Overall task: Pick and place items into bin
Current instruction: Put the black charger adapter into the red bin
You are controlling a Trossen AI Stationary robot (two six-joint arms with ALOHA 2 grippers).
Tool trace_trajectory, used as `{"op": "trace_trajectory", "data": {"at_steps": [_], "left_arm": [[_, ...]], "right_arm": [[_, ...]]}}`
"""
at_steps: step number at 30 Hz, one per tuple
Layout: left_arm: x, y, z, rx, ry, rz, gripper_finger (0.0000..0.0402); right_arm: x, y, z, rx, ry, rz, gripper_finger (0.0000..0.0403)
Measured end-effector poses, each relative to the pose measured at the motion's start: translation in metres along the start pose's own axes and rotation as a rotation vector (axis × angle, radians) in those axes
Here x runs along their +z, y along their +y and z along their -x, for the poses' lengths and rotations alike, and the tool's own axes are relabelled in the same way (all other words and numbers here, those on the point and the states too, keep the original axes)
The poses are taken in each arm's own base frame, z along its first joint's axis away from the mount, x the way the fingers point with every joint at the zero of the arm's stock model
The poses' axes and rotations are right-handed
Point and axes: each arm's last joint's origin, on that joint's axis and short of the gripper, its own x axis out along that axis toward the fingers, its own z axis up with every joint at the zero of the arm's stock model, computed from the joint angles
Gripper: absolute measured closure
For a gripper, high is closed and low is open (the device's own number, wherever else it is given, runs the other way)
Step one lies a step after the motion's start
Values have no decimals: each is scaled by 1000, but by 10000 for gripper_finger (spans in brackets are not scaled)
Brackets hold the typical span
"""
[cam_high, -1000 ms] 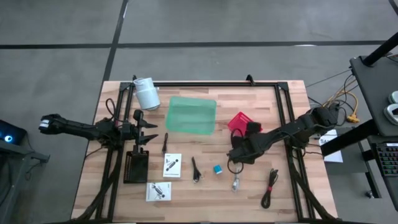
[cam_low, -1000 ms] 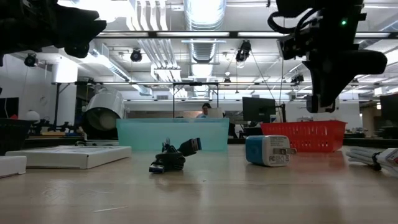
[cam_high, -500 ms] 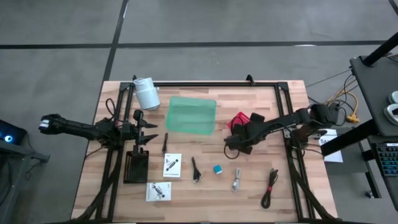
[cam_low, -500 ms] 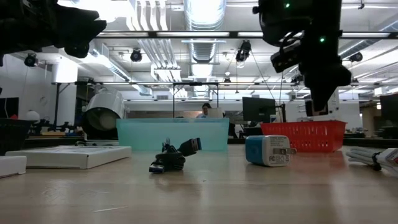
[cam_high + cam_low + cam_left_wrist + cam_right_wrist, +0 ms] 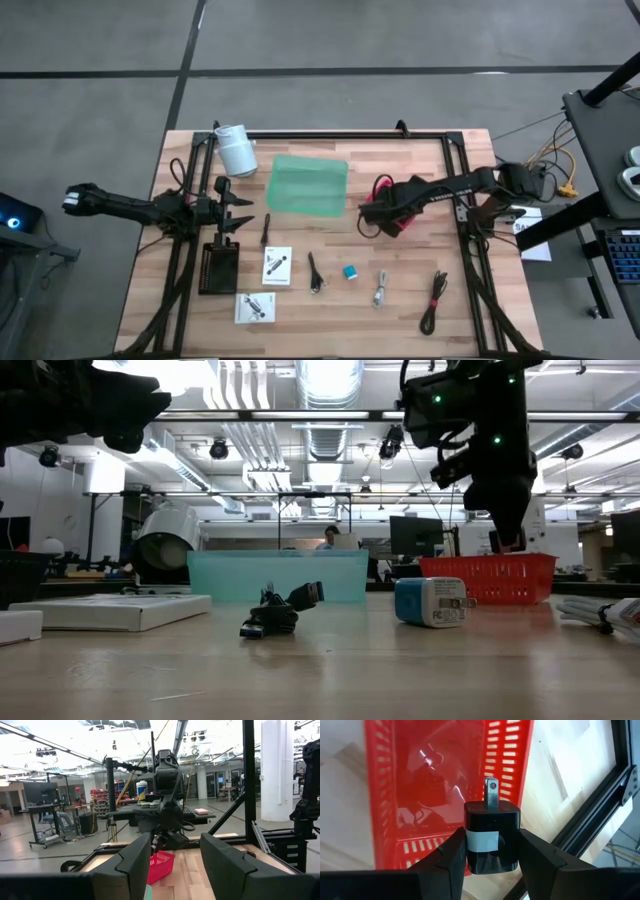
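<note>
The right gripper (image 5: 490, 851) is clamped on a small black adapter (image 5: 491, 837), a blocky plug with a white band round its body, held between the two fingers (image 5: 451, 857) with its metal prong pointing straight forward, away from the wrist; its long axis runs along the fingers. Directly beyond the prong sits the red basket (image 5: 427, 785), so the adapter hangs over that bin's near rim, toward the right side of the table (image 5: 450, 300), midway between the back and front edges. In the high view the right arm reaches in from the right edge, its gripper (image 5: 375, 212) over the red basket (image 5: 392, 222). The left gripper (image 5: 238, 205) waits near the left edge of the table, its jaws standing wide apart with nothing between them. A green bin (image 5: 307, 184) lies near the middle of the back half. Along the front half lie two white packets (image 5: 277, 266), a small black cable (image 5: 315, 275), a blue cube (image 5: 349, 271), a silver cable (image 5: 381, 291) and a longer black cable (image 5: 435, 300) toward the front right corner. A white roll (image 5: 236, 150) stands at the back left corner.
</note>
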Motion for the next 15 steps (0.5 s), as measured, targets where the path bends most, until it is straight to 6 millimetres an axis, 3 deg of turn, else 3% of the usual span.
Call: {"op": "trace_trajectory", "data": {"at_steps": [6, 15], "left_arm": [[0, 0, 0, 0, 0, 0, 244], [0, 0, 0, -1, 4, -1, 244]], "right_arm": [[-2, -4, -6, 18, -6, -3, 266], [-18, -26, 5, 191, -169, -105, 266]]}}
